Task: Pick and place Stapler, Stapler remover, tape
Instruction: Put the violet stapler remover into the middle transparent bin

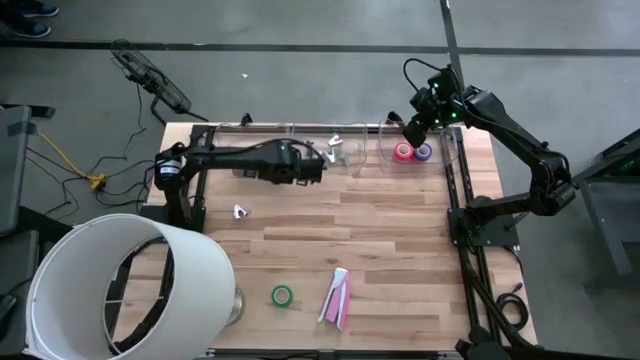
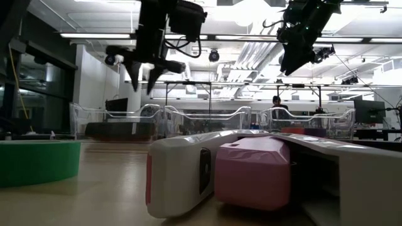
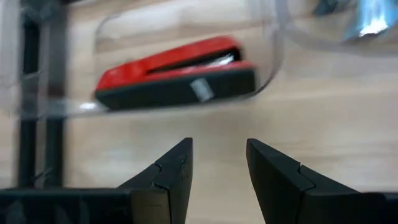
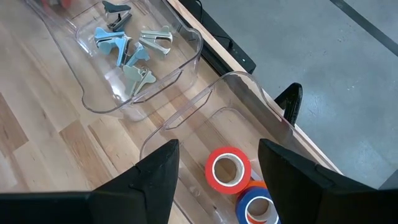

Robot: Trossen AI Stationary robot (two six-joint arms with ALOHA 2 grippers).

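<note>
A red-and-black stapler [image 3: 174,71] lies in a clear bin [image 3: 273,56] at the table's far edge. My left gripper [image 3: 217,155] hovers open and empty just short of that bin, also seen in the high view [image 1: 316,165]. Several stapler removers [image 4: 127,50] lie in the middle bin. A red-orange tape roll [image 4: 227,169] and a bluish-purple one [image 4: 256,208] lie in the right bin, below my open, empty right gripper [image 4: 217,158]. On the bare table lie a stapler remover [image 1: 241,211], a green tape roll [image 1: 283,296] and a pink-and-white stapler [image 1: 336,297].
A big white cylinder [image 1: 120,285] stands over the table's near left corner. The three clear bins stand in a row along the far edge [image 1: 330,128]. Bare wood [image 1: 380,230] lies between the bins and the things near the front edge.
</note>
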